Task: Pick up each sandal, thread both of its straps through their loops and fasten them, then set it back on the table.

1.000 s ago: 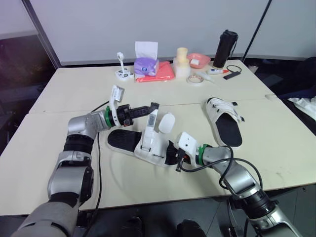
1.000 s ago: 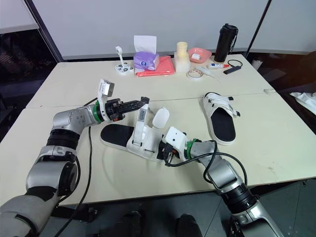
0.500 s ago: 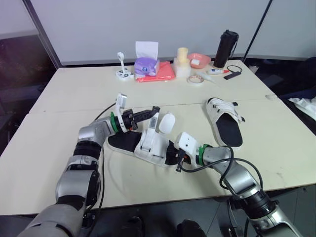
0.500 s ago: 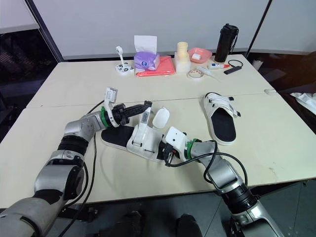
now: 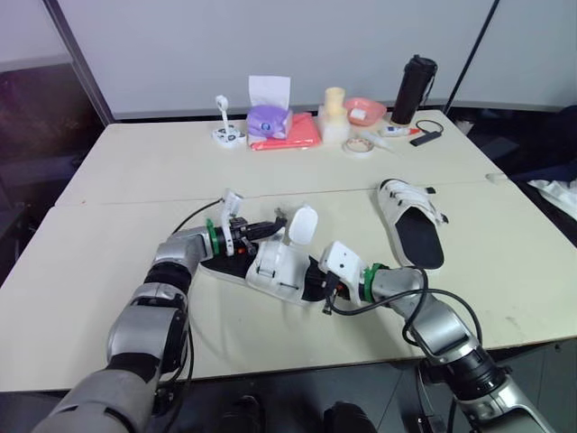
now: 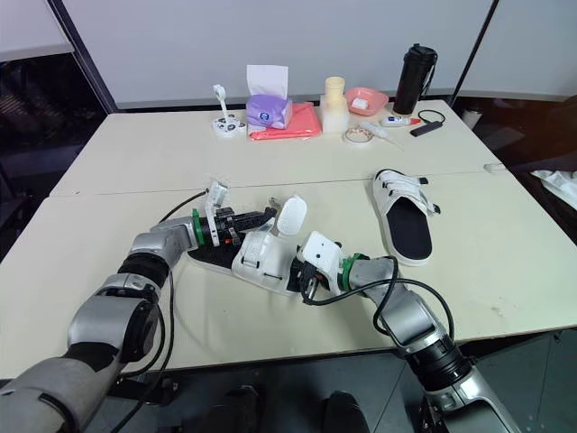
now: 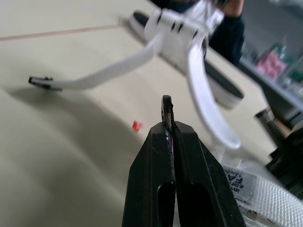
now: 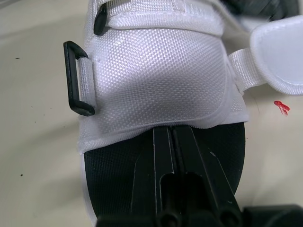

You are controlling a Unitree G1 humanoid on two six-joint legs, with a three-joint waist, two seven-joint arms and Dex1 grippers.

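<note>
The near white sandal [image 5: 270, 267] with a black sole lies at the middle front of the table. My left gripper [image 5: 273, 225] is low over its upper, shut on one of its straps, whose thin dark end [image 7: 166, 106] pokes up between the fingertips. A second strap flap [image 5: 302, 224] stands upright beside it. My right gripper [image 5: 315, 278] is at the sandal's near end, fingers [image 8: 163, 156] shut and lying on the black insole with their tips under the white upper. An empty black loop [image 8: 78, 78] sits on the upper's side. The second sandal [image 5: 410, 221] lies to the right.
Along the table's back edge stand a tissue box [image 5: 267, 117], a red cloth [image 5: 293, 135], a pink bowl [image 5: 363, 108], a tape roll [image 5: 358, 144] and a black bottle [image 5: 411, 88]. A black cable [image 5: 189, 215] trails off my left arm.
My left gripper has come down and right with the strap, from raised above the table to low over the sandal's upper. The right gripper has stayed at the sandal's end.
</note>
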